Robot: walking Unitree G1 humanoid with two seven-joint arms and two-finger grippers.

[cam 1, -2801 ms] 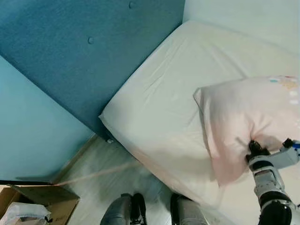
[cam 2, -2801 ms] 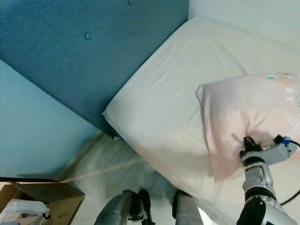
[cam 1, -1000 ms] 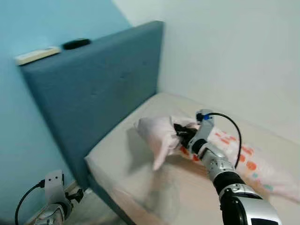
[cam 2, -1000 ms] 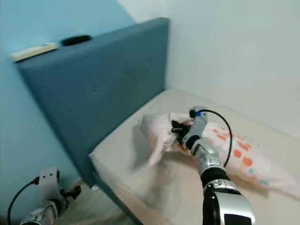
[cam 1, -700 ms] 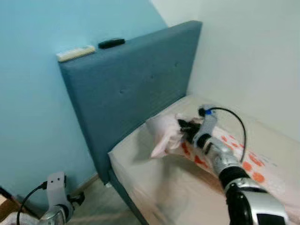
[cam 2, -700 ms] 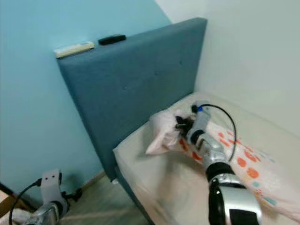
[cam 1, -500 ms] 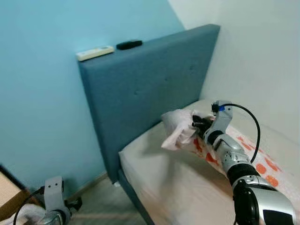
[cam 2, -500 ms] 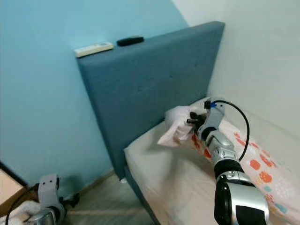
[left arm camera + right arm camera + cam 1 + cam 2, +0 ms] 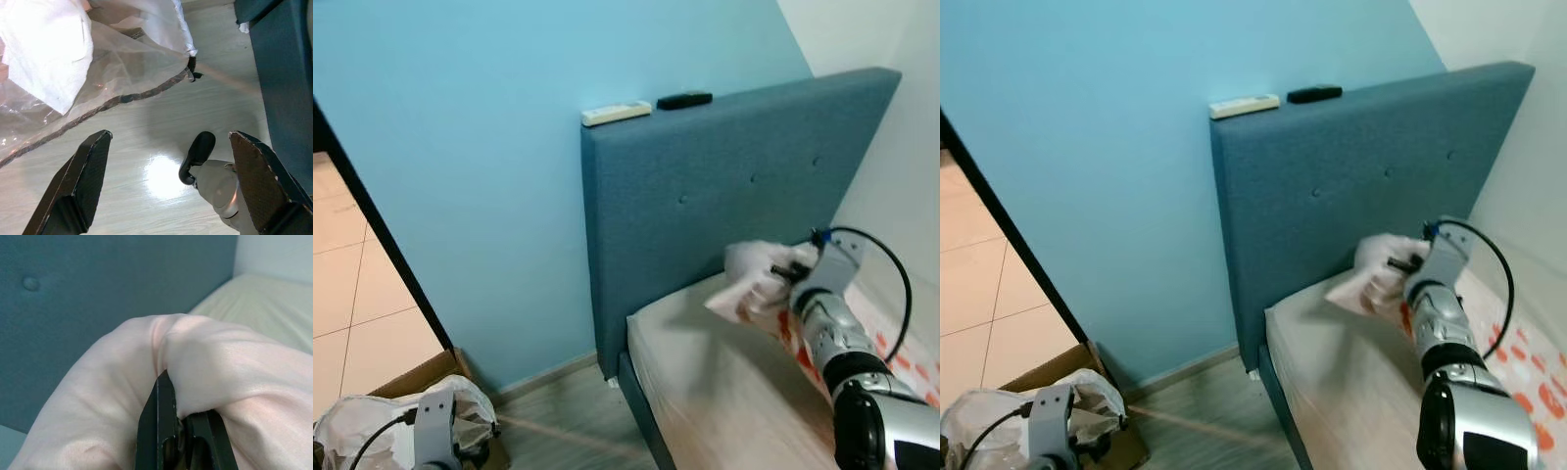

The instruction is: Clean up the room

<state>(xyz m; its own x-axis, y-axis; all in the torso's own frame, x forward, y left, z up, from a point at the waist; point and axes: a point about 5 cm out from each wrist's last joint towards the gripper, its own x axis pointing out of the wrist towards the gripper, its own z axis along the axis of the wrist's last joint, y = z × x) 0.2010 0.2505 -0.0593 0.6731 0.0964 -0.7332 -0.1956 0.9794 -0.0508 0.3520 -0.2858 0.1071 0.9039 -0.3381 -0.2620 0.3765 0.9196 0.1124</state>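
Right claw (image 9: 178, 431) clamped on pillow (image 9: 1371, 269) corner, fabric bunched around fingers; pillow raised over bed (image 9: 1351, 377) near headboard (image 9: 1351, 166) | left claw (image 9: 171, 191) spread apart above floor

A blue headboard (image 9: 724, 206) stands against a light blue wall (image 9: 480, 176). On the headboard's top edge lie a white remote (image 9: 616, 114) and, just beside it, a black remote (image 9: 684, 100).
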